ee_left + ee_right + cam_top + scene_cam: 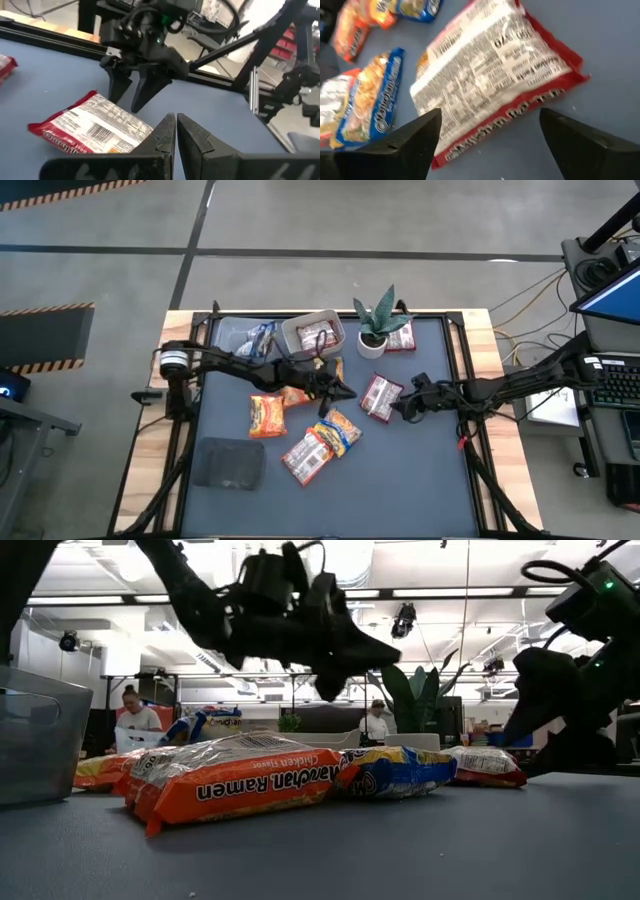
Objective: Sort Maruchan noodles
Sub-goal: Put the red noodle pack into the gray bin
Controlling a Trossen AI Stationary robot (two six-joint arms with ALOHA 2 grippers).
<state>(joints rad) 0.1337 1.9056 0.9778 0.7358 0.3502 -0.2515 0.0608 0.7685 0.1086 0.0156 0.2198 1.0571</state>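
Observation:
A dark red-and-white noodle packet [381, 396] lies flat on the dark mat right of centre, print side up [495, 75]. My right gripper [490, 145] is open just above the packet's right end, one finger on either side; it also shows in the left wrist view [129, 97]. My left gripper [345, 392] is shut and empty, raised above the mat [330, 680] just left of that packet. Orange packets [267, 417], a blue-yellow one [340, 430] and another packet [307, 457] lie loose at mid-table.
Two clear tubs [313, 333] [250, 338] stand at the far edge with packets in them. A potted plant [375, 330] stands beside them with a red packet [401, 338] next to it. A dark grey tub stands near left.

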